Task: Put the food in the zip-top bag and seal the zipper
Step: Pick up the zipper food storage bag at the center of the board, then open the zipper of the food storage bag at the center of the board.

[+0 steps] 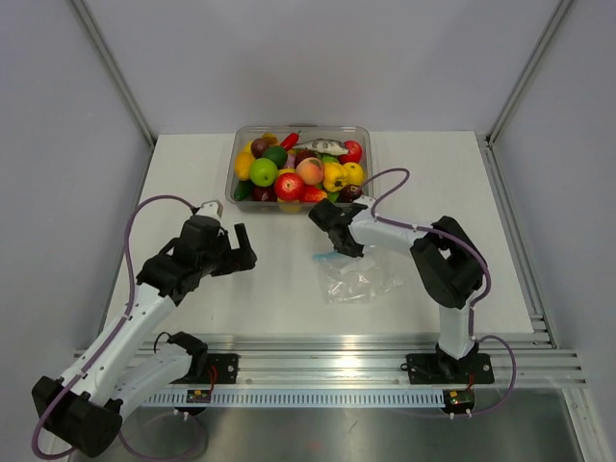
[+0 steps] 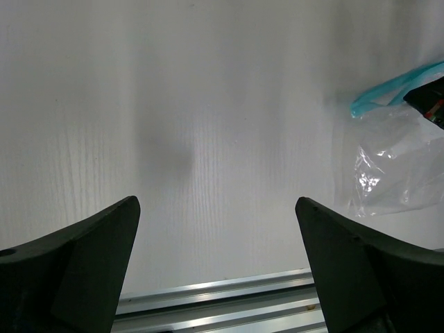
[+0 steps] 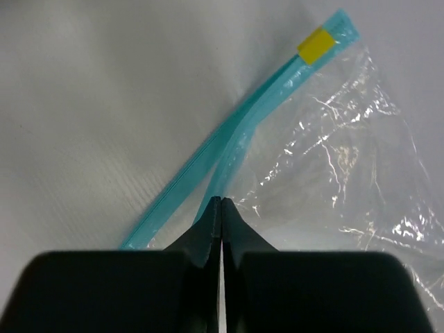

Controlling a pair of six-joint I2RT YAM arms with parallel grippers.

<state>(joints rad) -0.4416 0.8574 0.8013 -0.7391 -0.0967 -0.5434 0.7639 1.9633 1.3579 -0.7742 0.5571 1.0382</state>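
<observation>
The bag (image 3: 333, 173) lies flat and crinkled on the table (image 1: 433, 173) in front of the right arm, with nothing inside it as far as the clear film shows. Its zipper (image 3: 208, 149), the teal strip, runs along the edge that faces the tub. Look closely: partway along, the two lips part, so the mouth is unsealed. The right gripper (image 3: 220, 208) is down on that strip, jaws pressed tight together. The near lip runs straight in between the tips, and it looks like a pinch on that one lip, right at its edge. A yellow tag (image 3: 316, 43) marks the far end of the strip.

Over to the left gripper (image 2: 215, 263): it hovers above bare table well off to the side, jaws spread wide, holding nothing. All the fruit (image 1: 289, 185), green apple (image 1: 264, 172) included, sits piled in the tub (image 1: 300, 127) at the back, well apart from the bag.

Here's the danger: that hold is thin. On a lift, the slick lip could slide out of the tips and the mouth would flop shut. Or both lips may be caught, and the mouth never opens. The bag is light with nothing pinning it, so any tug likely drags the whole thing across the table. And a glossy round fruit could squirt from the fingers or miss a narrow, sagging mouth.
</observation>
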